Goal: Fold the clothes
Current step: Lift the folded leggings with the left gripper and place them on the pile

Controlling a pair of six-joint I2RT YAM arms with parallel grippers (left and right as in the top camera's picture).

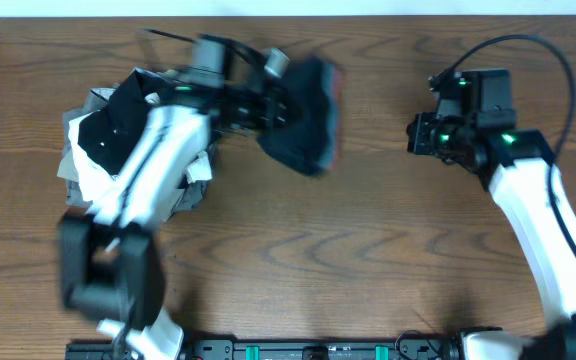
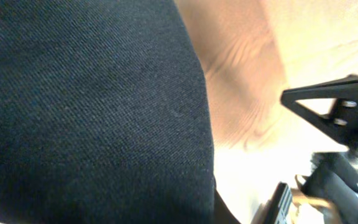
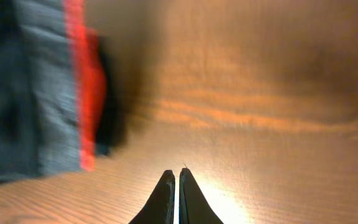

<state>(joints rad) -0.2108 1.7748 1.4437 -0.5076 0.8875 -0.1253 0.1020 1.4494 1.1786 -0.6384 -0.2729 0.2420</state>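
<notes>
- A heap of other garments lay back behind the left gripper, under its arm, and was where the leggings were being taken.
- The left gripper was pinched narrow on the leggings, which were bunched in a lump just past its tips. The lump was held up clear of the table.
- The grey and coral waistband sat on the bundle's far side from the left fingers, facing the right gripper.
- The step looked like carrying the leggings to the heap. It would go best set down on top of the heap.
- The right gripper stood well apart from the waistband, jaws together and empty. It would need to open before taking a waistband corner.
</notes>
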